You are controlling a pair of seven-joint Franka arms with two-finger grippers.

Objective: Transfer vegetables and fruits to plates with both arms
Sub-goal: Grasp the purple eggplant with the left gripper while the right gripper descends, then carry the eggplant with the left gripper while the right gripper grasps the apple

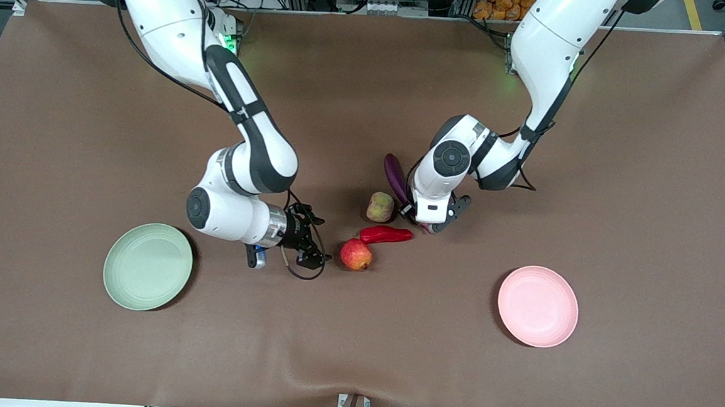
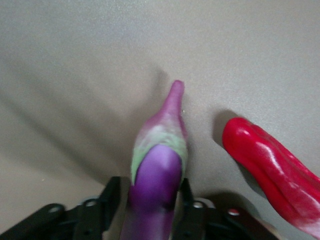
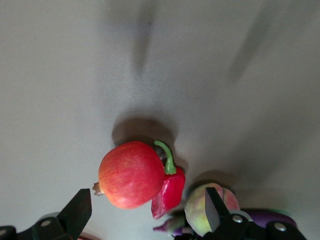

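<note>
The eggplant point(image 2: 157, 180) is being closed on near its stem end by the left hand point(image 1: 427, 223), low on the tabletop point(image 1: 622, 181). The chili pepper point(image 1: 386, 234) is seen at about 8 o'clock from that hand, with the apple point(image 1: 356, 255) just beside the chili (practically touching). The lumpy pale fruit point(image 1: 380, 206) sits at 12 o'clock from the chili. The right hand point(image 1: 310, 241) is spread wide at 9 o'clock from the apple. The green plate point(image 1: 148, 266) and pink plate point(image 1: 537, 306) are left bare.
</note>
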